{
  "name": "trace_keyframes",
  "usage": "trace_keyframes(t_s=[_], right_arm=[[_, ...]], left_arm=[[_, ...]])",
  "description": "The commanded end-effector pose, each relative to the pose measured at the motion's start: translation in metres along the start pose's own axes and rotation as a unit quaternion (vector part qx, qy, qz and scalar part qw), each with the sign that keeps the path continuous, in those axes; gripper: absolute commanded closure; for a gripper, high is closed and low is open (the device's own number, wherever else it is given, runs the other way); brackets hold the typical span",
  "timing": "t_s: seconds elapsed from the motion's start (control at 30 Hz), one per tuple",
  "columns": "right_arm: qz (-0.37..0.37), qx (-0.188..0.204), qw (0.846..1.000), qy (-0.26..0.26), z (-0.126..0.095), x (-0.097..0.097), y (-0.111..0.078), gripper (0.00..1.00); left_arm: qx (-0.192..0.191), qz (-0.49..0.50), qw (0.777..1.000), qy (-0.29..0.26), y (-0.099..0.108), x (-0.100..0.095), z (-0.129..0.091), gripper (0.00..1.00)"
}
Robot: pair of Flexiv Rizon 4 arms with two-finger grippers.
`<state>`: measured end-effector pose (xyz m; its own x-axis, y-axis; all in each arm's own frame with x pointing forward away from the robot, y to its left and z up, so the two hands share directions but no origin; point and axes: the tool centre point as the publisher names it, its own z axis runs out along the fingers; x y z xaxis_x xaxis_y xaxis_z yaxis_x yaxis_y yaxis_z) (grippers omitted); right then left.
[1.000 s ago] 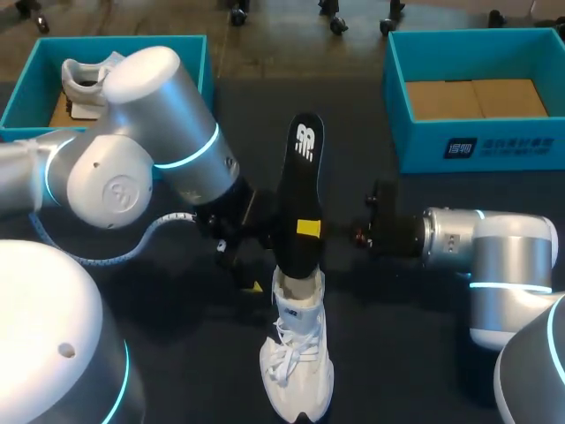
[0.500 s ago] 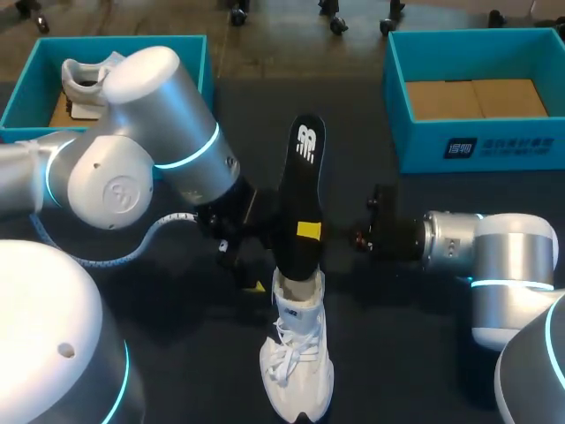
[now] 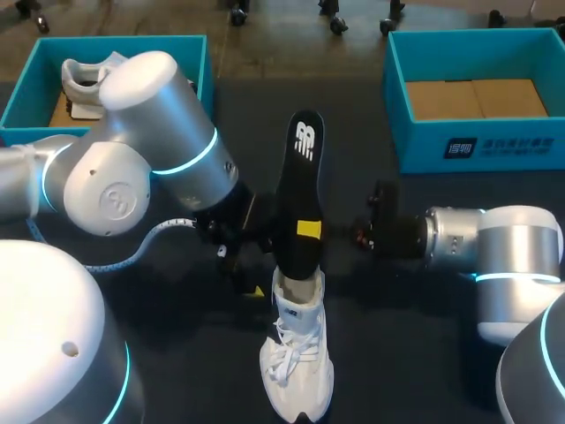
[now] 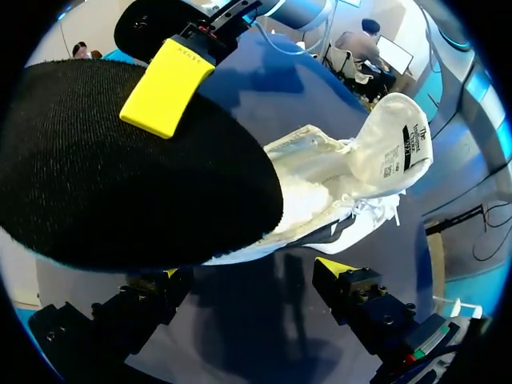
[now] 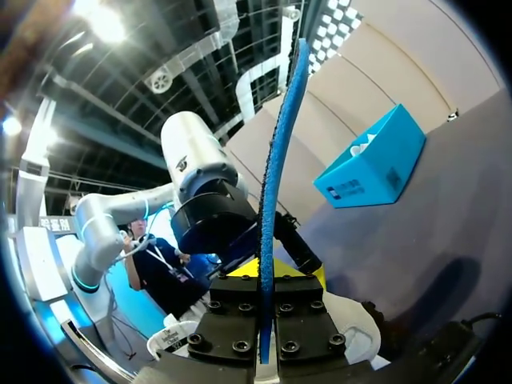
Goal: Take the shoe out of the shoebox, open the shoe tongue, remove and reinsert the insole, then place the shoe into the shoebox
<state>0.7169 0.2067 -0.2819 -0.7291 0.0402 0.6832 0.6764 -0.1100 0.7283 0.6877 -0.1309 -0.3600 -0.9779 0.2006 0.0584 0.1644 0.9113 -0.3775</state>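
- White sneaker: it lies on the table with its toe toward the robot and its tongue pulled open. It shows no shift over the last second.
- Left gripper: its fingers are apart and low beside the heel. The sneaker lies just ahead of them, with no contact visible. The left arm's elbow has swung slightly outward.
- Black insole: it is held above the sneaker with its near end over the opening, in nearly the same place as a second ago.
- Right gripper: it is clamped on the insole at mid-length, and the right arm has drawn back a little toward its own side.
- Reading: the insole step is probably under way and has progressed very little. Boxing the sneaker is not yet done.
- Table: a dark, matte surface.
- Left shoebox: teal, at the far edge, holding a second white shoe.
- Right shoebox: teal, also at the far edge, with only its cardboard floor showing.
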Motion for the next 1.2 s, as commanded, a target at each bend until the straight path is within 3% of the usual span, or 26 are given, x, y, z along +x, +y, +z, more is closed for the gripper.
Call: trace_keyframes(t_s=[0.03, 0.53, 0.87, 1.2], right_arm=[[0.000, 0.004, 1.000, 0.009, -0.008, -0.004, -0.002, 1.00], [0.003, -0.002, 0.999, 0.039, -0.027, -0.010, -0.010, 1.00], [0.010, -0.026, 0.999, 0.044, -0.025, -0.010, -0.034, 1.00], [0.006, -0.028, 0.999, 0.039, -0.016, -0.008, -0.039, 1.00]], left_arm=[[0.000, 0.000, 1.000, -0.001, 0.001, 0.001, -0.001, 0.00], [0.000, 0.000, 1.000, -0.001, 0.001, 0.001, -0.001, 0.00], [0.000, 0.000, 1.000, -0.001, 0.001, 0.001, -0.001, 0.00], [0.000, 0.000, 1.000, -0.001, 0.001, 0.001, -0.001, 0.00]])
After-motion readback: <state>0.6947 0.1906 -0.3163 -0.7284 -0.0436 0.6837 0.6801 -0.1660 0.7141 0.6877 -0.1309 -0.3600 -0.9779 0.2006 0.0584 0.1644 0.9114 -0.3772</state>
